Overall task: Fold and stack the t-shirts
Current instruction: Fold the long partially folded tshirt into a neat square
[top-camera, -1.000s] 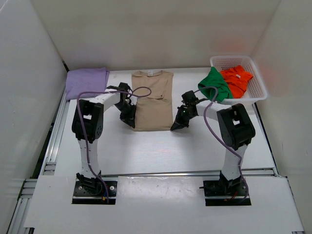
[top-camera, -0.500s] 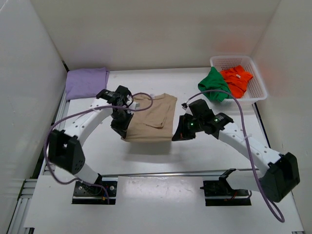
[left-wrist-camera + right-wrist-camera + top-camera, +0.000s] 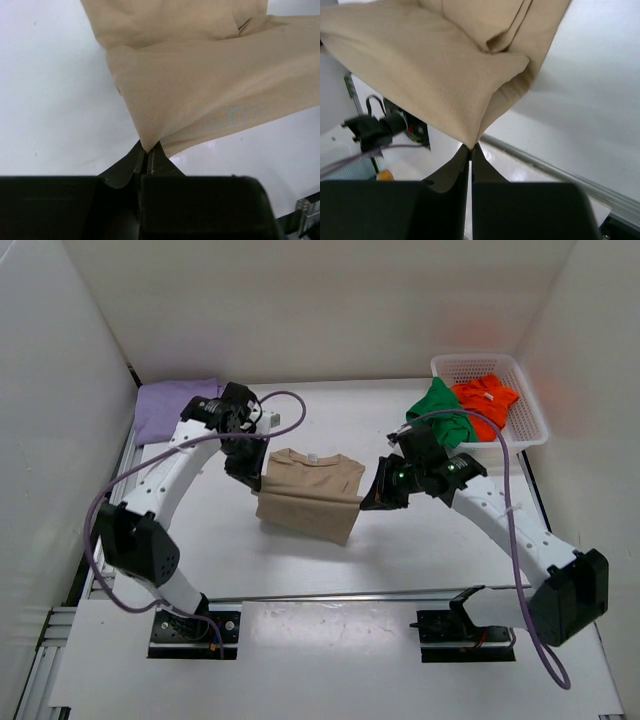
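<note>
Tan t-shirt (image 3: 310, 498) is pinched aloft by left end effector (image 3: 252, 478) and right end effector (image 3: 372, 502); mid-fold, even lowering is judged required.

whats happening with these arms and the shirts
The tan t-shirt is mid-fold: the left tool and right tool are each shut on one near corner, holding that edge up over the table. A lavender t-shirt lies folded at the far left. The green t-shirt and orange-red t-shirt wait in the white basket.
</note>
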